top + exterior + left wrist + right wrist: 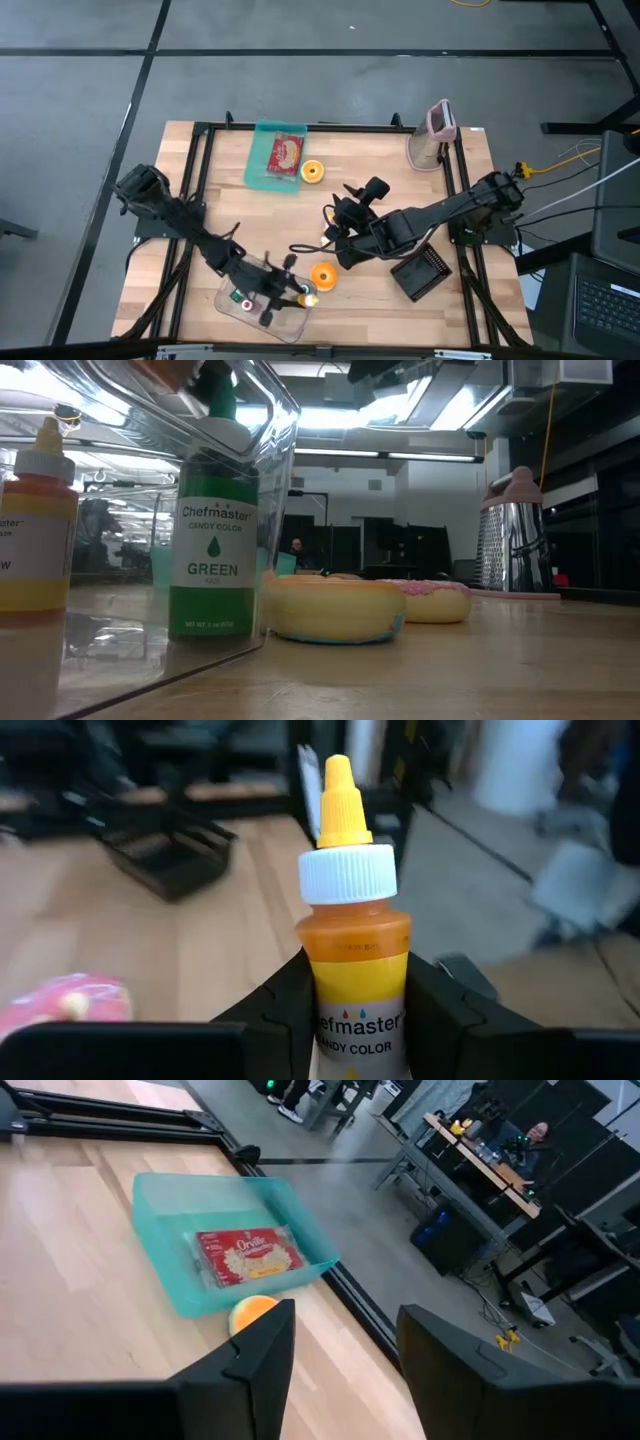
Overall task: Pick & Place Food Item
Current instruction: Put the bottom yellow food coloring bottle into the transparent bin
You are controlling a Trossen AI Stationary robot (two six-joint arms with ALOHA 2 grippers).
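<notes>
Right of the clear bin (232, 300): doughnut (322, 276), black tray (424, 272).

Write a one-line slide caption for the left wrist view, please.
Left gripper shut on a yellow Chefmaster candy color bottle, white cap and yellow tip upward.

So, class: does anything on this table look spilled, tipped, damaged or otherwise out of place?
Nothing stands out. The left gripper holds the yellow bottle upright at the clear bin; the green bottle stands upright inside.

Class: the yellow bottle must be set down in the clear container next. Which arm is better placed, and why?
Left. The left gripper already clamps the yellow bottle over the clear container; the right gripper hangs open and empty, mid-table.
</notes>
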